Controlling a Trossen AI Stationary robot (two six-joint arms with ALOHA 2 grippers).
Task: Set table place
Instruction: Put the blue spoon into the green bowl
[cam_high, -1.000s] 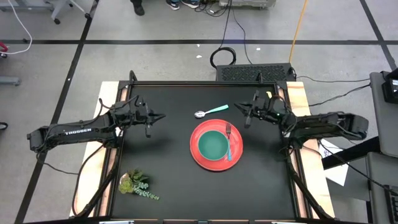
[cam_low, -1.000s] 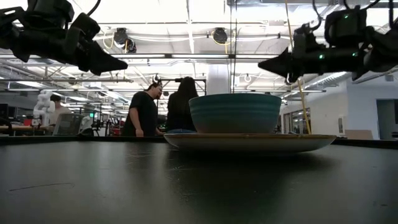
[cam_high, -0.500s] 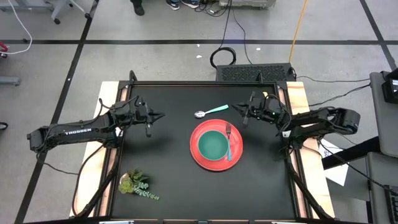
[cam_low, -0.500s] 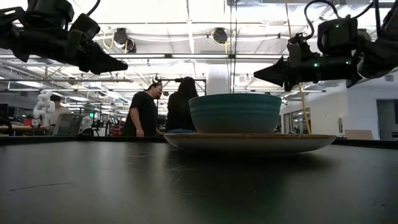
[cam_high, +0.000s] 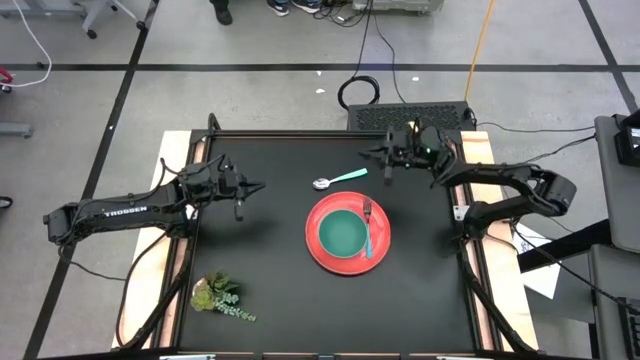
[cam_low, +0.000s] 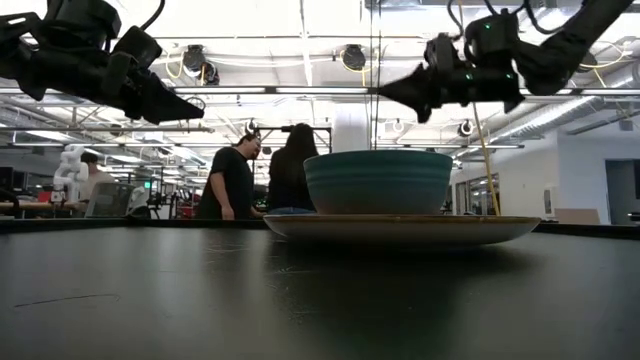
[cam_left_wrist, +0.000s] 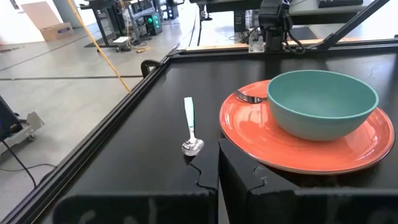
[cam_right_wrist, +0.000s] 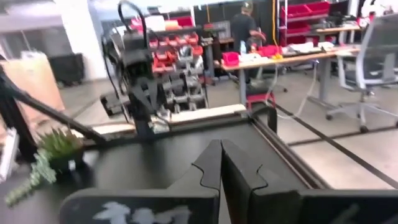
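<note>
The red plate (cam_high: 346, 260) lies near the table's middle, with the teal-green bowl (cam_high: 342, 234) standing on it and the blue-handled fork (cam_high: 368, 228) lying on its right rim. The teal-handled spoon (cam_high: 339, 179) lies flat on the table, just beyond the plate toward the far edge. My right gripper (cam_high: 366, 154) is shut and hovers above the table right of the spoon's handle end, touching nothing. My left gripper (cam_high: 261, 186) is shut and waits in the air over the table's left part, pointing at the plate.
A leafy green plant sprig (cam_high: 221, 296) lies near the table's near left corner. Pale wooden strips (cam_high: 178, 250) run along the left and right sides. Black table shows between my left gripper and the plate. People stand in the room far behind the table (cam_low: 262, 170).
My right gripper has swung toward the table's far edge and to the left, ending right of the spoon's handle end; it has stayed shut. My left arm, the plate, bowl, fork and spoon have kept still.
</note>
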